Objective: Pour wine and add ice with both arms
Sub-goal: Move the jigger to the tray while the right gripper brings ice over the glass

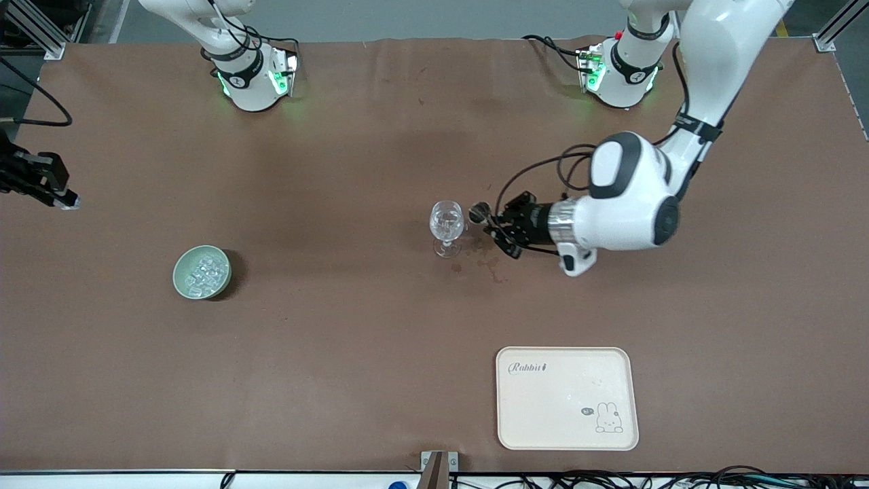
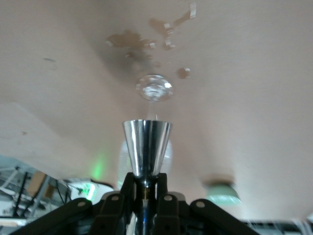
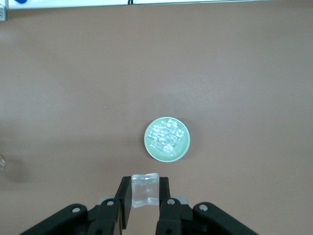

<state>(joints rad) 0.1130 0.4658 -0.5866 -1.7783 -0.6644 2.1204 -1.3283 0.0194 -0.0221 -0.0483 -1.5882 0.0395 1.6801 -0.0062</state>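
**Two arms at the bench: a jigger beside the glass, an ice cube in the air**

We see a brown bench [image 1: 339,353] carrying three containers. A stemmed wine glass [image 1: 447,227] stands upright near the middle; clear glistening contents fill its bowl, but we cannot tell whether they are ice, liquid or both. Dark wet stains mark the bench around its foot.

A pale green bowl [image 1: 201,272] sits toward the right arm's end of the bench, a little nearer the front camera than the glass and well apart from it. It holds the ice [image 1: 206,273], a heap of small whitish cubes.

A cream tray [image 1: 567,399] with a rabbit drawing lies nearest the front camera, toward the left arm's end.

The left pincer [image 1: 490,221], slanting downward, is clamped on the stem of a metal jigger [image 2: 146,147], whose cone reaches toward the rim of the glass. In the left wrist view the glass appears past the cone's mouth.

The right pincer [image 3: 145,196] hangs high over the right arm's end of the bench, gripping a single clear ice cube [image 3: 145,190] between its fingers. In the right wrist view the bowl lies below it, slightly off to one side.
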